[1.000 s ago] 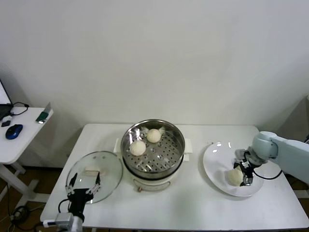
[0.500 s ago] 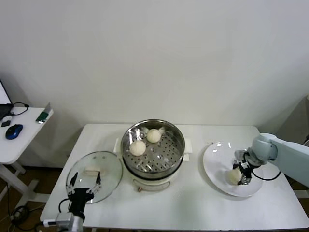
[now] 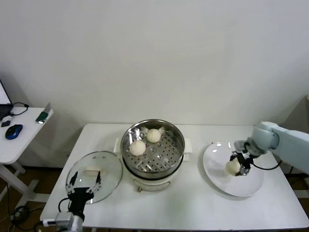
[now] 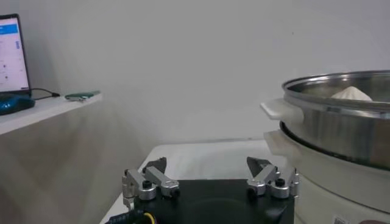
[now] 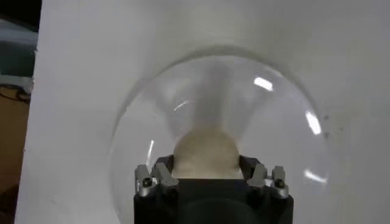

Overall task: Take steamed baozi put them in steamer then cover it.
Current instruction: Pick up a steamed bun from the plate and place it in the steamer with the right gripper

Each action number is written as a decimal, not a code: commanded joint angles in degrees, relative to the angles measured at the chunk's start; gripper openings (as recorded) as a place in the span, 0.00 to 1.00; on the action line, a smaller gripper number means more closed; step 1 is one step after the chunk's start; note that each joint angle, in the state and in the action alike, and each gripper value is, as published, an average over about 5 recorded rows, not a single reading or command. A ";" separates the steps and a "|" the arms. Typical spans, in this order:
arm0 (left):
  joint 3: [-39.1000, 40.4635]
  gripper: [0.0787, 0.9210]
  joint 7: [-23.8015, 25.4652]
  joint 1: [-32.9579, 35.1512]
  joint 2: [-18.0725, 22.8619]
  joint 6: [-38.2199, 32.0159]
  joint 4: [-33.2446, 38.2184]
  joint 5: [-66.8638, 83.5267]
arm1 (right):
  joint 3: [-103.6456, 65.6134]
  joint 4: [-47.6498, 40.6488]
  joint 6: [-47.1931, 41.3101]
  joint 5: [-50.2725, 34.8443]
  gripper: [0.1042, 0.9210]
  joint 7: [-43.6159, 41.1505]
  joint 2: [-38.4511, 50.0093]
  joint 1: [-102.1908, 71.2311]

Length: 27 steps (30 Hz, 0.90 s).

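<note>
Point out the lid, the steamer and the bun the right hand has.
lid (image 3: 94, 176): head view, on its glass near the handle.
steamer (image 3: 176, 153): head view, on its steel wall.
bun (image 3: 233, 167): head view, on its dome, gripped by the right hand (image 3: 240, 165).

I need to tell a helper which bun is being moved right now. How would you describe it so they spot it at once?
Start at the white table and find the flat white plate to the right of the steamer. The bun over that plate sits between the right gripper fingers; the two other buns lie free on the steamer's perforated tray.
</note>
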<state>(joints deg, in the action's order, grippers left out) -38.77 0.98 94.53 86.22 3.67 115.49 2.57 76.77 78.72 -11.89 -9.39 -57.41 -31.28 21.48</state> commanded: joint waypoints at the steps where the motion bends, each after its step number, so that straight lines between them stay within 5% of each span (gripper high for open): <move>1: -0.07 0.88 -0.04 0.04 -0.13 0.01 -0.07 0.06 | 19.43 4.31 10.56 -6.23 0.73 -2.84 -6.22 31.58; 10: 0.97 0.88 0.38 -1.09 0.98 1.01 -0.39 -1.60 | 16.25 12.63 20.69 -8.64 0.73 -3.31 -19.73 44.91; 18: 1.61 0.88 0.46 -1.31 1.67 1.38 -0.06 -2.76 | 11.57 21.76 22.31 -4.05 0.73 0.43 -28.04 40.09; 27: 0.95 0.88 0.32 -0.35 1.60 1.10 0.62 -2.64 | 11.62 22.63 23.32 3.16 0.73 2.96 -35.14 30.78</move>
<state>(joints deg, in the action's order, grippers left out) -37.87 1.27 94.27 87.76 4.68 116.28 0.23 88.58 96.68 8.65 -11.53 -56.67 -57.18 55.71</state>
